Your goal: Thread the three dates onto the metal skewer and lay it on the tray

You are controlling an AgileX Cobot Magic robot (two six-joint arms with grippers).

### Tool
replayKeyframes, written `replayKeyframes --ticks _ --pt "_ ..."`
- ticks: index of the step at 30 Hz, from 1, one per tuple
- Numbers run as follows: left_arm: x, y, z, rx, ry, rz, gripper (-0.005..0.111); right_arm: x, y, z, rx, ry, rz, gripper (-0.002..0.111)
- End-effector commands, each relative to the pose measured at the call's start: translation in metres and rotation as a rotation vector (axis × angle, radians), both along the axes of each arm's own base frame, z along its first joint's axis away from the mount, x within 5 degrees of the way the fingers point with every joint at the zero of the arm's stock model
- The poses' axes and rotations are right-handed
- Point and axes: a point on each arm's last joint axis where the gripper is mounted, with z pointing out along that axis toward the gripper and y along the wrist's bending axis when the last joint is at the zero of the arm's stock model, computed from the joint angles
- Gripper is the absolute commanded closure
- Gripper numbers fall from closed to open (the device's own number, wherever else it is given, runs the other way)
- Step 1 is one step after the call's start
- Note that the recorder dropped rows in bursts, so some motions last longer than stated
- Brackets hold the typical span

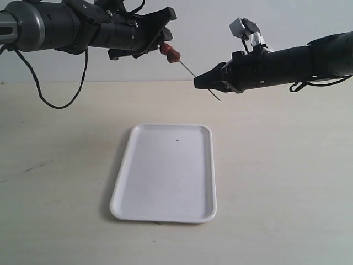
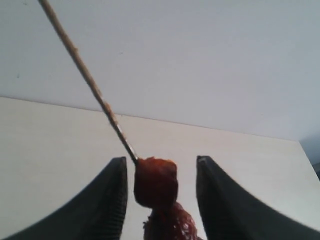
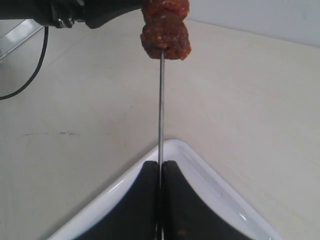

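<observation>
The metal skewer [image 1: 190,70] hangs slanted in the air above the table, behind the tray [image 1: 165,176]. My right gripper [image 1: 199,83] is shut on its lower part, and the right wrist view shows the rod [image 3: 160,110] pinched between the two closed fingers [image 3: 160,164]. Dark reddish-brown dates [image 1: 170,52] sit bunched partway along the skewer; I can make out two lumps and cannot tell a third. My left gripper [image 2: 161,160] is open with the dates [image 2: 156,182] between its fingers, close to one finger [image 2: 112,200]. The white tray lies flat with nothing on it but a dark speck.
Both arms reach in from the sides at the back, high over the pale tabletop [image 1: 276,182]. A black cable [image 1: 60,99] droops from the left arm in a loop at the far left. A corner of the tray [image 3: 210,175] lies under the right gripper.
</observation>
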Motion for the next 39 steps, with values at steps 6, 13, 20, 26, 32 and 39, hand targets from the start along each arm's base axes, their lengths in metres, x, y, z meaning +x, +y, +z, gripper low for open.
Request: replayKeyframes --ticks 6,13,20,26,32,39 --pt "-0.004 0.002 0.017 0.039 -0.056 -0.026 0.062 0.003 -0.006 0.001 -0.029 -0.018 -0.025 0.108" --pt "-0.01 0.003 0.028 0.111 -0.089 -0.087 0.062 0.003 -0.031 0.001 0.004 0.013 -0.058 0.108" --pt "-0.017 0.008 0.023 0.189 -0.032 -0.199 0.062 -0.003 -0.052 0.006 0.072 0.029 -0.029 0.108" --pt "-0.029 0.008 0.01 0.337 0.046 -0.356 0.079 -0.006 -0.059 0.008 0.104 0.035 0.0 0.108" --pt "-0.047 0.004 0.0 0.413 0.135 -0.541 0.107 -0.017 -0.055 0.021 0.099 0.009 0.051 0.108" --pt "-0.072 -0.006 -0.032 0.509 0.052 -0.501 0.107 -0.031 -0.064 0.037 -0.045 -0.033 -0.133 0.108"
